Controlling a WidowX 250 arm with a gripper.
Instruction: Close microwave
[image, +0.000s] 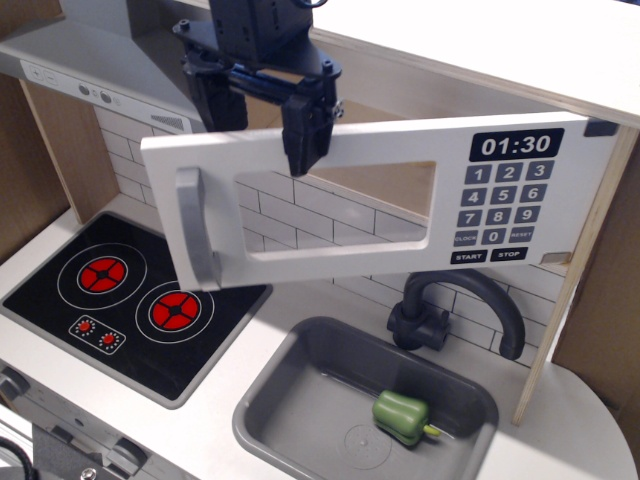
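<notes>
The microwave (380, 205) door is partly open, with the grey handle (196, 228) on its left side and the keypad (498, 212) under a clock showing 01:30. The black gripper (262, 125) stands over the door's top edge: one finger (304, 135) hangs in front of the door, the other behind it. Below are a stove (130, 300), a faucet (455, 310) and a sink (290, 385) holding a green pepper (402, 416).

We see a matt white painted wooden microwave door (330, 215) with a smooth grey bar handle (195, 228) and bare plywood edges on the cabinet around it. The black fingers (305, 135) look like hard matt plastic. A glossy black hob panel (130, 300) sits beside a dull grey plastic sink basin (290, 385) holding a shiny green plastic pepper (400, 416).
</notes>
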